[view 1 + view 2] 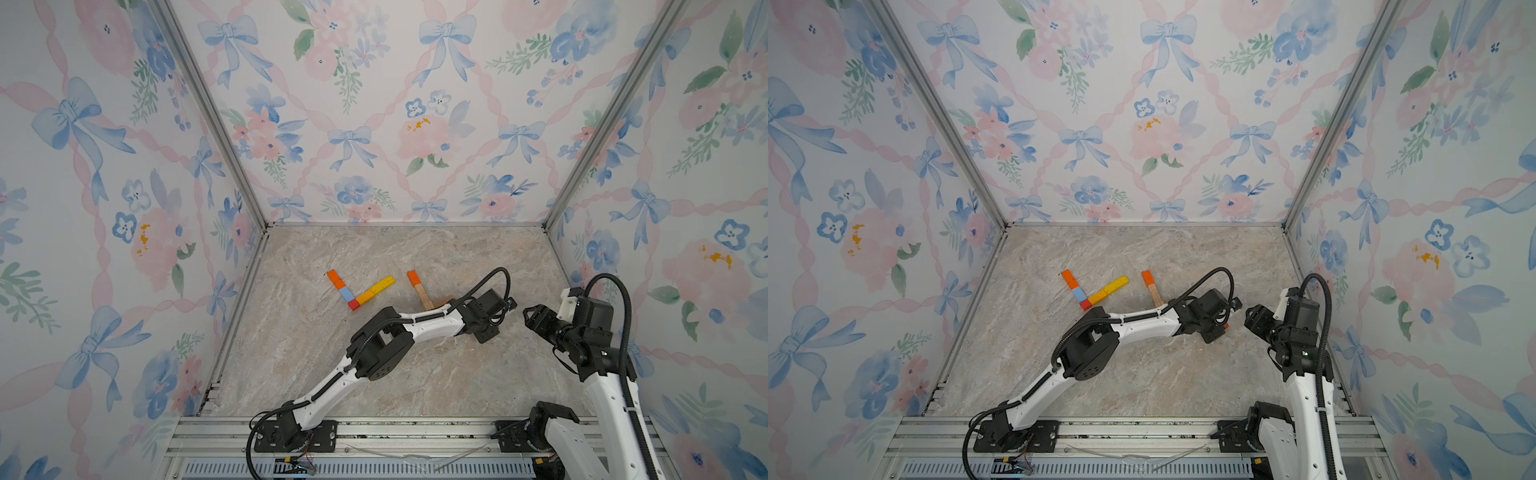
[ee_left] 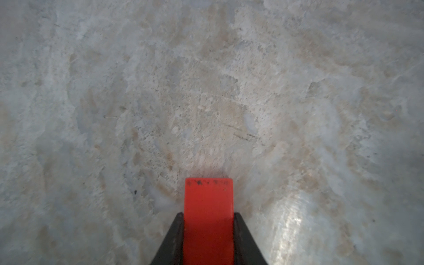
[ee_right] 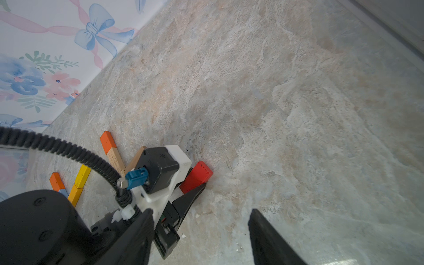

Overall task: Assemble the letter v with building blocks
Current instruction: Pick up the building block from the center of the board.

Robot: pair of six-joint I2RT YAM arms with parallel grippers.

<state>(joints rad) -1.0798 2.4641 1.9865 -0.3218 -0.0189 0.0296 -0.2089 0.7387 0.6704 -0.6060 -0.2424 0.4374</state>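
Marbled grey and beige, matte and faintly veined, the surface [image 1: 415, 374] is boxed in on three sides by walls [image 1: 374, 124] papered with blue bows and pink flowers. Aluminium posts [image 1: 218, 124] stand in the two back corners, and an aluminium rail [image 1: 415, 432] runs along the front edge, where both arm bases are bolted. Bare surface runs from the building blocks [image 1: 365, 297] back to the far wall, and a broad bare stretch lies in front, between the arms and the rail. The building blocks are small flat wooden bricks with square edges, most of them painted. In both top views five lie end to end left of centre in a V shape. An orange brick [image 1: 336, 279], a light blue brick [image 1: 346, 294] and a short red brick [image 1: 354, 305] at the point form one stroke; an orange-yellow brick [image 1: 365, 296] and a yellow brick [image 1: 383, 285] form the other. Just to their right a second orange brick [image 1: 413, 277] touches a plain tan brick [image 1: 422, 296] end to end, and a second tan brick [image 1: 444, 300] is partly hidden beneath the left arm [image 1: 424, 324]. The left gripper [image 2: 208, 214] reaches right of centre, low at the surface. Its two black fingers [image 2: 176, 238] press against the long sides of a red block [image 2: 208, 199], whose scuffed end pokes out ahead. The right gripper [image 1: 533, 316] hangs close to the left wrist, its fingers spread wide apart.
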